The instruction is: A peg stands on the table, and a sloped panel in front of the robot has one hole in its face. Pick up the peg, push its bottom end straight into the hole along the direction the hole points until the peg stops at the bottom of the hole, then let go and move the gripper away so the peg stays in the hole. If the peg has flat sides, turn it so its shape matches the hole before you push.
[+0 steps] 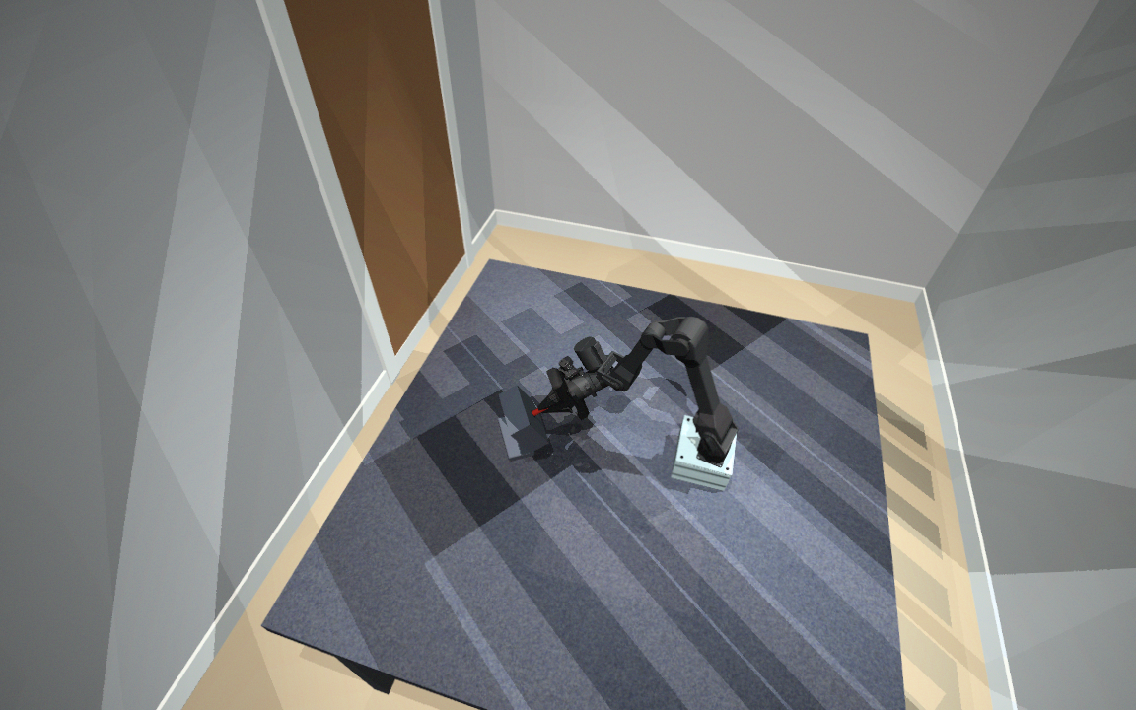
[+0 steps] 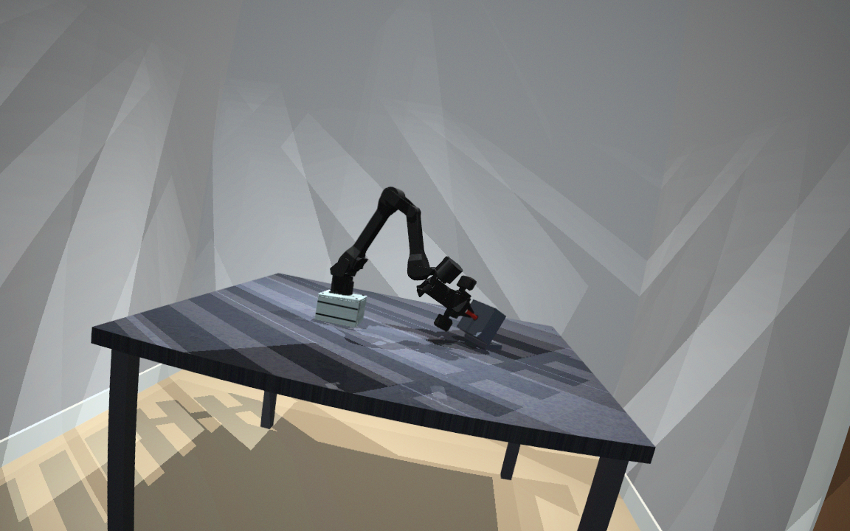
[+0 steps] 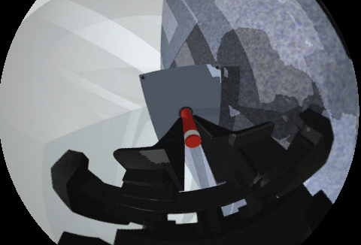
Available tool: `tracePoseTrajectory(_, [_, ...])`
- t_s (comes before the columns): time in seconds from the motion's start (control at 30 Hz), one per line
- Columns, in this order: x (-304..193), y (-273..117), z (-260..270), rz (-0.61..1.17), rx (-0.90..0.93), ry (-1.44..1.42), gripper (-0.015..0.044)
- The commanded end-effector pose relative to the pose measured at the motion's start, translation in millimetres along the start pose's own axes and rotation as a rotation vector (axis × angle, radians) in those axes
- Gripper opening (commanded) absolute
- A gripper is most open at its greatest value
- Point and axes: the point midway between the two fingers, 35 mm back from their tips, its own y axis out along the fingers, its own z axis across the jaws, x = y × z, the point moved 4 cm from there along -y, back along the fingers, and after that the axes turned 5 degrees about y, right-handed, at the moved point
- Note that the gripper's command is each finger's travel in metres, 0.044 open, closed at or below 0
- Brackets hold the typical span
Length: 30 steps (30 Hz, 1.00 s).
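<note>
The red round peg, with a pale band near its top end, is tilted toward the sloped panel. My gripper is shut on the peg, one finger at each side. The grey panel slopes in front of the fingers. The dark rim of its hole shows around the peg's bottom end, which is in the hole's mouth. A short length of peg shows between the fingertips and the panel face. How deep the peg sits is hidden.
The arm's pale base block stands on the patterned table, behind the gripper. The panel block stands close in front of the fingertips. Shadows and light stripes cross the table.
</note>
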Motion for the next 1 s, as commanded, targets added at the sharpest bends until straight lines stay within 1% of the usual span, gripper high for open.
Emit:
tracePoseTrajectory(0.0, [0.5,3.1,-0.6,-0.002,-0.002,0.004,0.0000])
tracePoseTrajectory(0.47, [0.1,3.2,0.1,0.001,0.000,0.000,0.0000])
tracePoseTrajectory(0.97, [0.3,1.6,0.1,0.001,-0.001,0.000,0.0394])
